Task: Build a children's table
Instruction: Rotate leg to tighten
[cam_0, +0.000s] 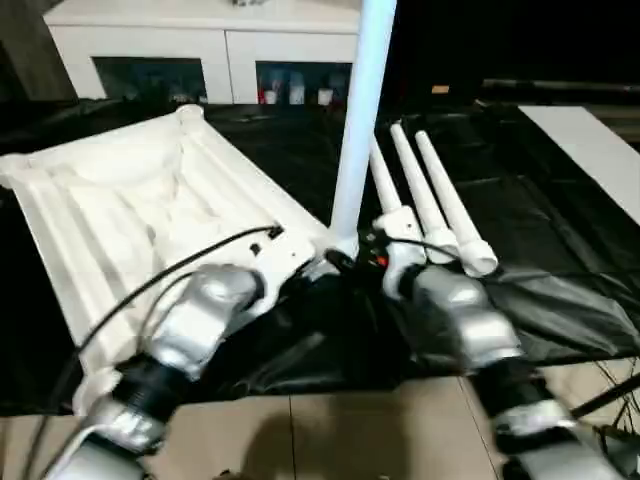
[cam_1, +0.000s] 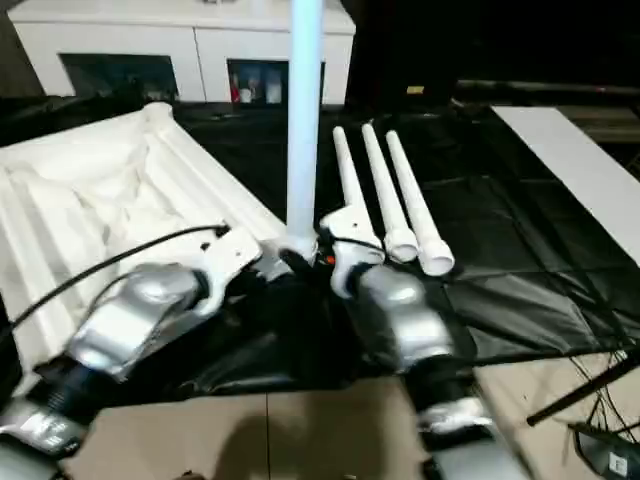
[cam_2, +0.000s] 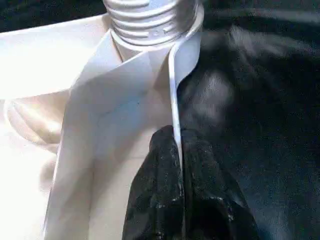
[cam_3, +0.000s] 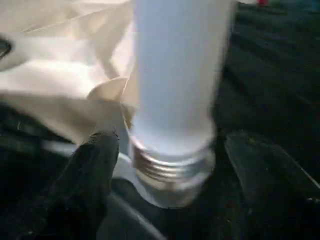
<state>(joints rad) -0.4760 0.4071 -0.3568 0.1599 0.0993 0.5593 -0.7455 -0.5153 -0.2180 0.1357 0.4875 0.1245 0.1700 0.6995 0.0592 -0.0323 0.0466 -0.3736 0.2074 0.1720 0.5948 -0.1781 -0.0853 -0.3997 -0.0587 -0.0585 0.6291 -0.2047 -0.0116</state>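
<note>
White ribbed tabletop (cam_0: 130, 210) – underside up, one tapered leg (cam_0: 358, 120) upright in corner socket

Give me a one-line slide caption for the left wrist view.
Left gripper pinching the tabletop's edge wall beside the threaded leg at the corner socket.

Black sheet (cam_0: 540, 230) spread over a table, white ribbed tabletop (cam_0: 130, 210) lying underside up on its left part, three white tube legs (cam_0: 430, 205) lying side by side just right of it, flat white board (cam_0: 590, 150) at far right
</note>
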